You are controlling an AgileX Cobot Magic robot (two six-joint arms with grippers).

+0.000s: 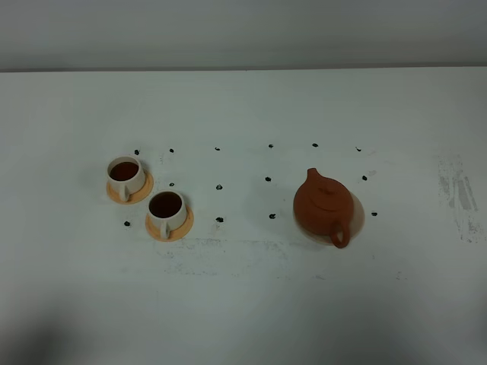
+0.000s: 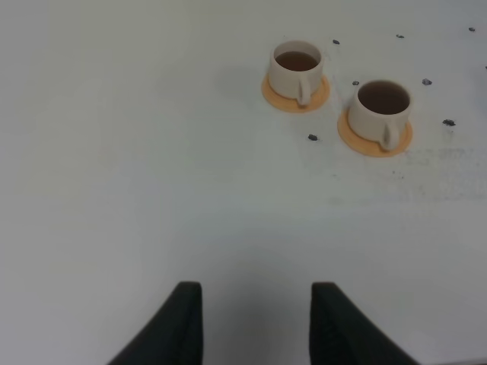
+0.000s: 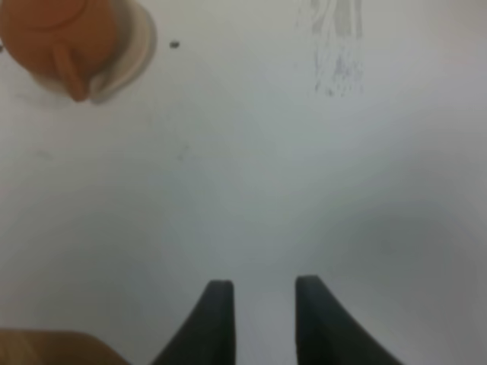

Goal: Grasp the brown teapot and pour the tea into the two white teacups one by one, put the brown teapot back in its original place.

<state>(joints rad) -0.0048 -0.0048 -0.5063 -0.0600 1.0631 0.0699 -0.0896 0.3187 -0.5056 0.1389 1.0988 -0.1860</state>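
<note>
The brown teapot [image 1: 323, 207] sits upright on its pale dish [image 1: 358, 205] at the right of the table, handle toward the front; the right wrist view catches it [image 3: 53, 30] with the dish rim [image 3: 135, 53] beside it. The two white teacups [image 1: 125, 175] [image 1: 166, 209] stand on orange saucers at the left, both holding dark tea [image 1: 165, 203]. In the left wrist view the cups [image 2: 297, 68] [image 2: 383, 110] lie well ahead of my left gripper [image 2: 255, 319], which is open and empty. My right gripper [image 3: 262, 315] is open and empty, well short of the teapot. Neither arm shows in the high view.
Small black dots [image 1: 219, 186] mark a grid across the white table. Grey scuff marks [image 1: 460, 194] lie at the far right. A blurred tan shape [image 3: 53, 348] shows at the corner of the right wrist view.
</note>
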